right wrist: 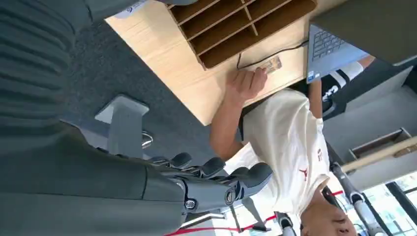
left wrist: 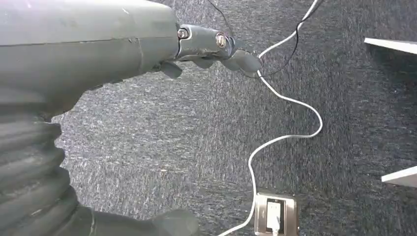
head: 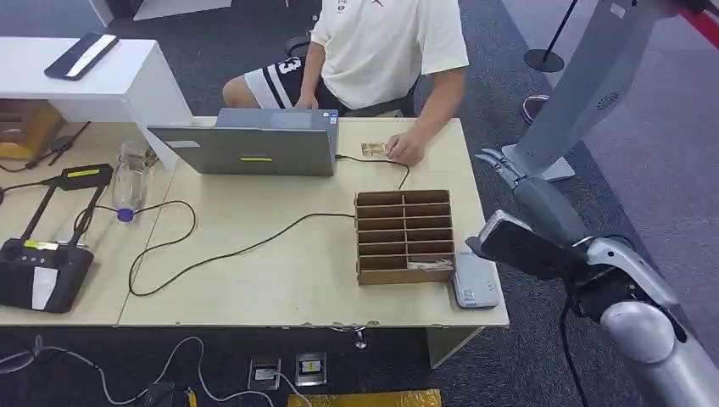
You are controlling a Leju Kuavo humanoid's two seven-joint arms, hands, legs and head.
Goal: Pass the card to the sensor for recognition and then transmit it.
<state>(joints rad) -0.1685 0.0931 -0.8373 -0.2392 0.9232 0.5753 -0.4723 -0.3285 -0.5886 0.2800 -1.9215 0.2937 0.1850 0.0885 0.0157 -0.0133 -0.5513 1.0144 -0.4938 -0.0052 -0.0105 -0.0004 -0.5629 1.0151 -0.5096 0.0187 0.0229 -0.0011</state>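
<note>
A small patterned card [head: 373, 149] [right wrist: 271, 64] lies on the wooden table [head: 280, 271] beside the laptop, and a seated person's hand [head: 405, 150] rests next to it. A flat white sensor device [head: 475, 282] sits at the table's front right corner, beside a brown slotted box [head: 404, 236] [right wrist: 231, 29]. Pale cards [head: 428, 264] lie in the box's nearest right slot. My right hand [head: 502, 166] [right wrist: 216, 174] hovers off the table's right edge, fingers apart and holding nothing. My left hand [left wrist: 216, 49] hangs over grey carpet, holding nothing.
A grey laptop [head: 254, 144] stands at the table's back with a black cable [head: 246, 248] looping across the top. A plastic bottle [head: 131, 174] and a black device [head: 42, 271] lie at the left. A grey stand base [head: 543, 161] is on the floor near my right hand.
</note>
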